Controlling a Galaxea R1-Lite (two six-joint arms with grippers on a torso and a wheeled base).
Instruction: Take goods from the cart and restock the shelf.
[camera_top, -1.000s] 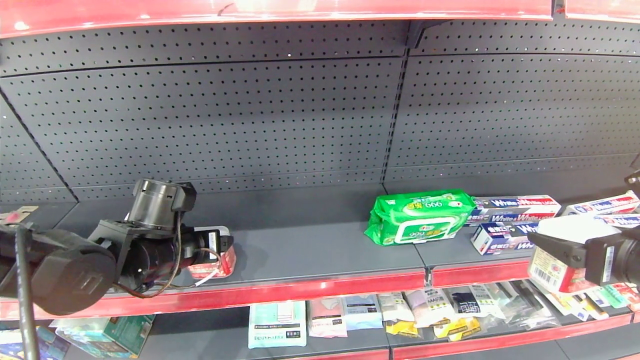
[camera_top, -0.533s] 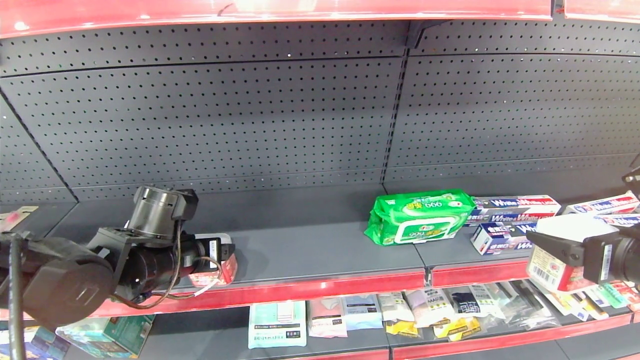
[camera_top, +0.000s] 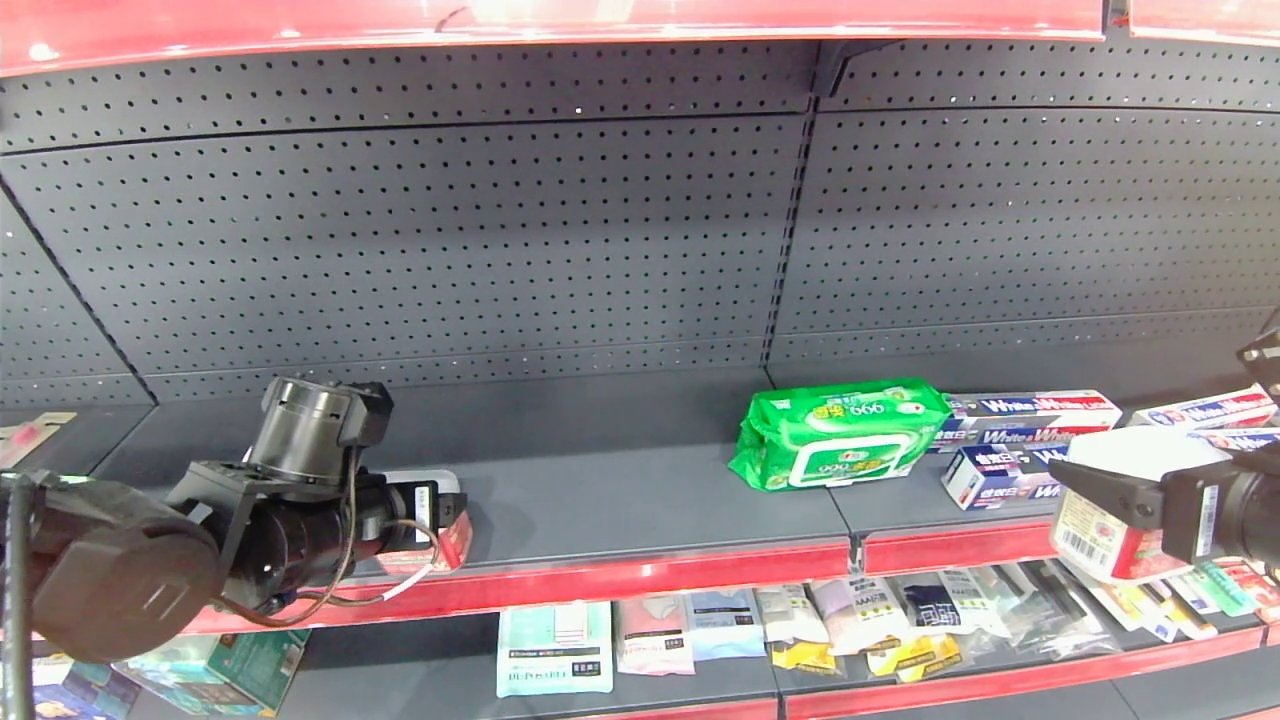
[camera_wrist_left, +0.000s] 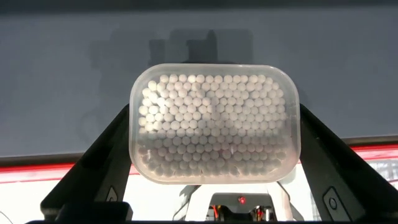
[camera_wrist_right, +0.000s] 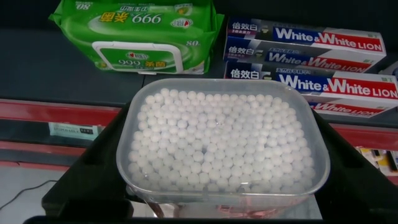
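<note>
My left gripper is shut on a clear box of cotton swabs, held low over the front left of the grey shelf. The left wrist view has that swab box between my left gripper's black fingers, above the shelf's red front lip. My right gripper is shut on a second swab box in front of the shelf's right end. In the right wrist view this box sits in my right gripper, just before the shelf edge.
A green pack of wipes lies on the shelf right of centre, with stacked toothpaste boxes beside it. Between the left box and the wipes the shelf is bare. The lower shelf holds several small packets.
My left arm has sunk a little with its swab box, closer to the shelf surface. The right arm has barely shifted.
</note>
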